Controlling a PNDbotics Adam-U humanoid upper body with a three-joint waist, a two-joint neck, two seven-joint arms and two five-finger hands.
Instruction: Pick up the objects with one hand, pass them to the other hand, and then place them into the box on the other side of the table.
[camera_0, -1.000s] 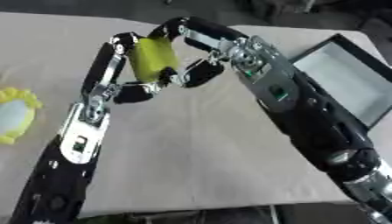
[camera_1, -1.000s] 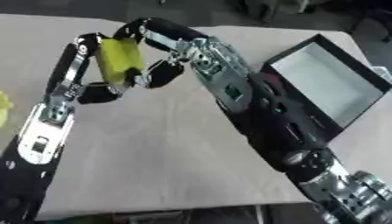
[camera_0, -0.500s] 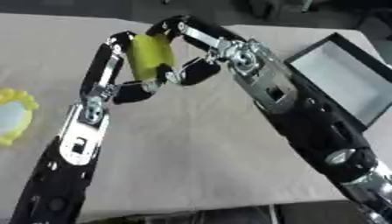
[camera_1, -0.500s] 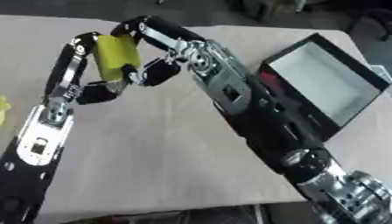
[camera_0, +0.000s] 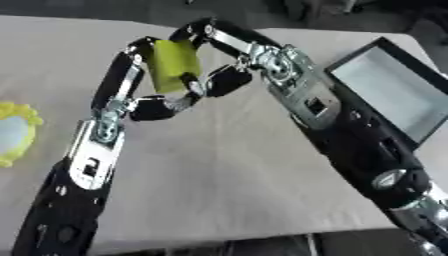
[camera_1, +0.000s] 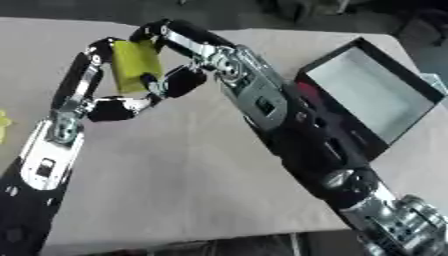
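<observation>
Above the far left of the counter (camera_0: 227, 190), the left hand (camera_0: 131, 95) and right hand (camera_0: 223, 60) both curl round the yellow-green block (camera_0: 173, 66), evidently mid-handover; the box (camera_0: 394, 92) lies open at right.

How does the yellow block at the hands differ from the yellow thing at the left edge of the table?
The yellow-green block is held up above the table between the left hand and right hand; the yellow round thing lies flat on the table, touched by neither hand. The block is boxy and one plain colour; the round thing has a wavy rim and a pale centre. Both are yellowish, left of the box.
</observation>
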